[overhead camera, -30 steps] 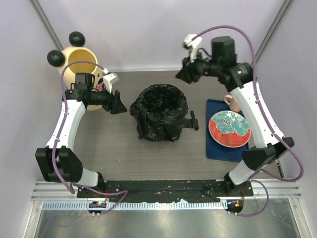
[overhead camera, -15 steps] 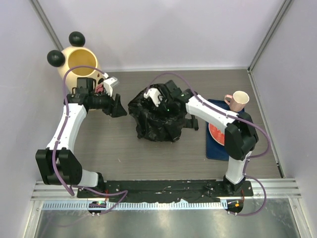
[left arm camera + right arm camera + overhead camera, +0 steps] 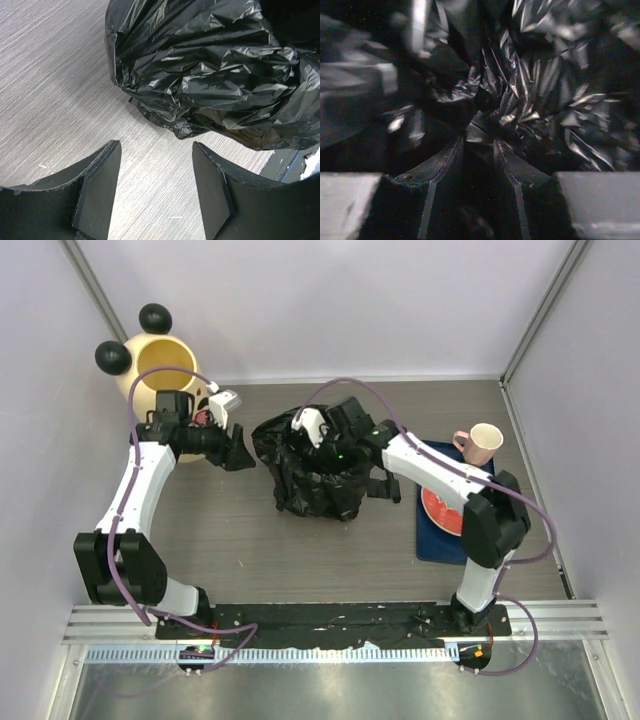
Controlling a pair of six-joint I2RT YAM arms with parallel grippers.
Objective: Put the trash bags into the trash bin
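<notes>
Item: trash bag (image 3: 315,480), glossy black crinkled plastic, standing open with its mouth facing up.
Location: mid-table (image 3: 240,530), between the two arms' working ends, well apart from the trash bin (image 3: 130,390).
Long axis: none clear. From above, the bag spread slightly wider from back-left to front-right. The mouth was at the top.
Contact: the bag rested on the wood-grain tabletop, its left flank bulging toward the left gripper (image 3: 238,452).
Bin position: back-left corner, upright, long axis vertical, open mouth facing up, brown-yellow inside showing.
Bin ears: two black balls (image 3: 154,317) on the far-left rim.
Left claw: jaws stood wide apart with only bare tabletop between them in the left wrist view (image 3: 156,150). It pointed right toward the bag (image 3: 210,75) and was near it but not touching.
Left arm wrist: lay just in front of the bin.
Right claw: the right gripper (image 3: 322,445) was sunk into the open top of the bag. In the blurred right wrist view (image 3: 479,142) the fingers (image 3: 445,165) sat slightly apart inside the bag, not pinching anything.
Other stock: a pink-handled cup (image 3: 486,440) stood at the back right. A red plate (image 3: 440,510) lay on a blue mat (image 3: 440,545), partly hidden by the right arm.
</notes>
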